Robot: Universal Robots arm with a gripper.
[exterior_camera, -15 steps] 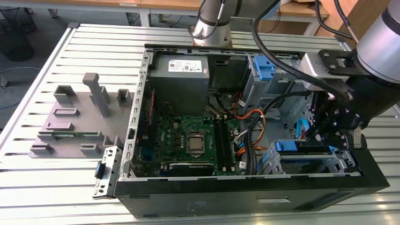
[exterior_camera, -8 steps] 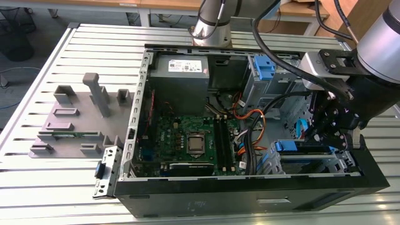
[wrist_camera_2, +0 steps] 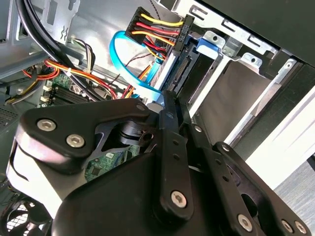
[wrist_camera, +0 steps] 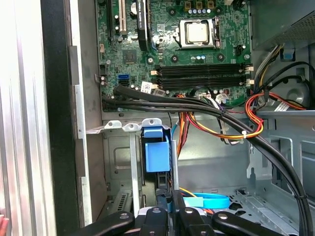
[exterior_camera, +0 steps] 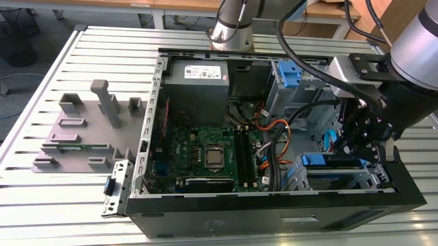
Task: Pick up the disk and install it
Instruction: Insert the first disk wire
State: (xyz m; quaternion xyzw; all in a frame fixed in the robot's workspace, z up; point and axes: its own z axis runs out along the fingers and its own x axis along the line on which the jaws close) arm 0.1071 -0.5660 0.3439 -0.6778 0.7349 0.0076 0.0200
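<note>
The disk (exterior_camera: 327, 160), a drive in a blue plastic carrier, sits in the metal drive cage (exterior_camera: 342, 179) at the front corner of the open computer case, on the exterior view's right. My gripper (exterior_camera: 354, 150) hangs right above its cable end, fingers drawn together with nothing between them. In the first wrist view the carrier's blue tab (wrist_camera: 156, 155) stands in the cage slot just beyond my gripper (wrist_camera: 172, 212). In the second wrist view my gripper (wrist_camera_2: 173, 105) points at the disk's connector edge (wrist_camera_2: 186, 68), and the blue carrier (wrist_camera_2: 203, 46) lies inside the cage.
A power plug with red, yellow and black wires (wrist_camera_2: 156, 30) and a blue data cable (wrist_camera_2: 129, 64) hang close to the fingers. Thick black cables (wrist_camera: 206, 110) cross above the motherboard (exterior_camera: 205, 154). An upright blue bracket (exterior_camera: 291, 72) stands at the back. A grey fixture (exterior_camera: 85, 128) lies beside the case.
</note>
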